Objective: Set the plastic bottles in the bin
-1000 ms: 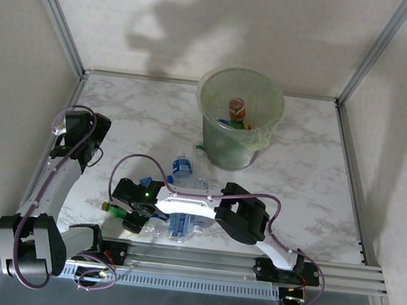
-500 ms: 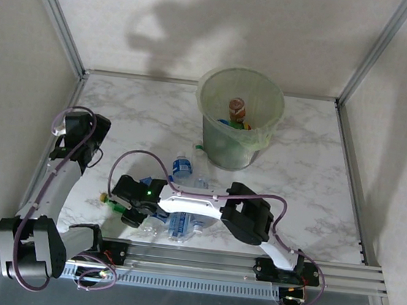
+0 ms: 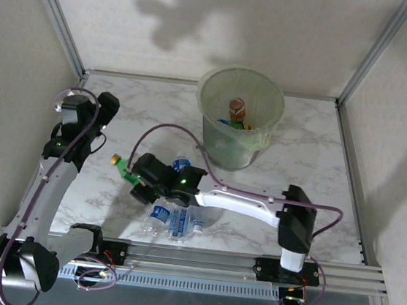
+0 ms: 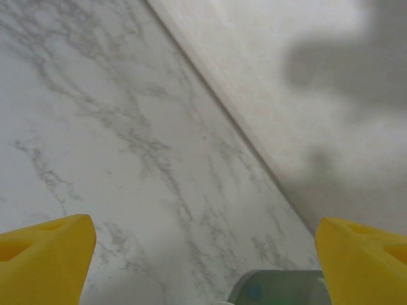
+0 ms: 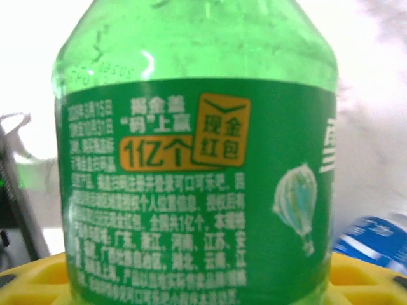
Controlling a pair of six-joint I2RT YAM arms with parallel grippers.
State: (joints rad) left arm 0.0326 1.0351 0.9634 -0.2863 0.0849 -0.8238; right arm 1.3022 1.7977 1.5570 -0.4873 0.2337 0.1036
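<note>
Bin point(image 3: 219, 148) stood at far middle of surface point(image 3: 320, 158), several bottles point(image 3: 237, 112) inside. Right hand point(image 3: 136, 179) was clamped on green bottle point(image 5: 197, 159), yellow fingers point(image 5: 32, 279) either side of its label, left of bin and well apart from it. Clear blue-labelled bottles point(image 3: 177, 222) lay on surface just beside that hand. Left hand point(image 4: 203, 260) sat over far-left area of surface, its fingers point(image 4: 44, 254) spread wide apart.
</note>
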